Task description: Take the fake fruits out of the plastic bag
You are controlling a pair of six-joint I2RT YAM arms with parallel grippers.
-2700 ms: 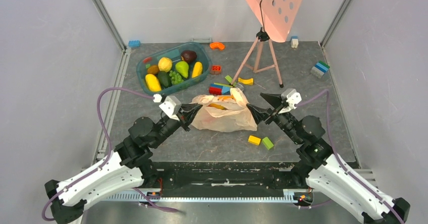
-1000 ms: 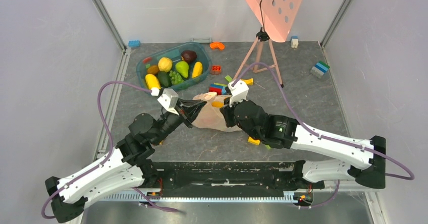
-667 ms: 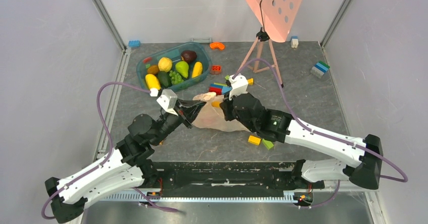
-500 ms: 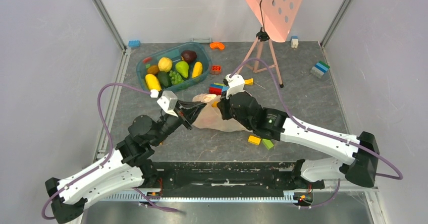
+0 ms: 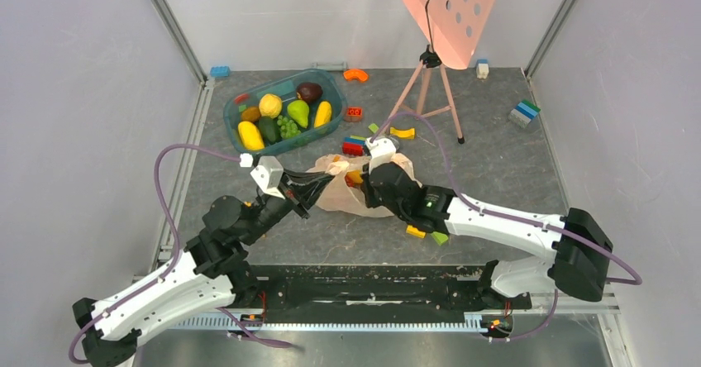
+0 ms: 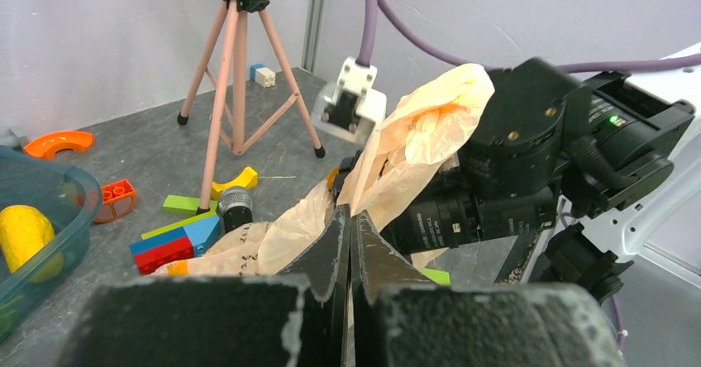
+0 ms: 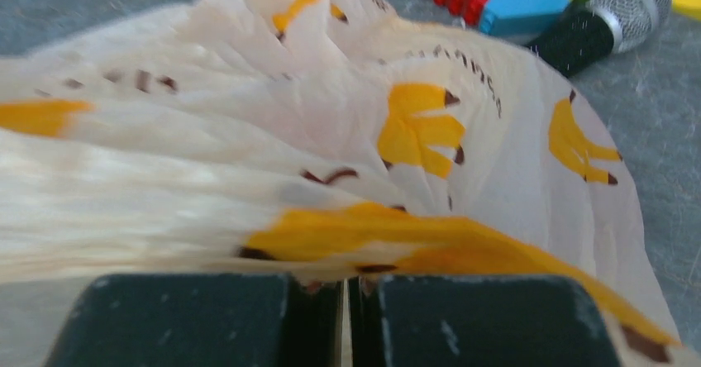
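The plastic bag (image 5: 335, 195) lies crumpled at mid-table, cream with orange and yellow prints. My left gripper (image 5: 311, 187) is shut on its left edge; in the left wrist view the film is pinched between the closed fingertips (image 6: 349, 218) and the bag (image 6: 413, 135) rises beyond them. My right gripper (image 5: 357, 178) reaches over from the right and is shut on the bag's top; the printed bag (image 7: 331, 135) fills the right wrist view, beyond that gripper (image 7: 345, 288). A bit of orange and red shows at the bag's mouth. Several fake fruits (image 5: 281, 112) lie in a teal tub (image 5: 230, 117).
Toy blocks (image 5: 355, 144) and a small microphone (image 7: 603, 24) lie just behind the bag. A yellow block (image 5: 416, 231) and a green one (image 5: 438, 236) sit near the right arm. A pink tripod (image 5: 426, 86) with a perforated panel stands behind.
The right arm swung in from the right side onto the bag's top. Over the last second the left gripper barely moved, with the bag between the two grips.
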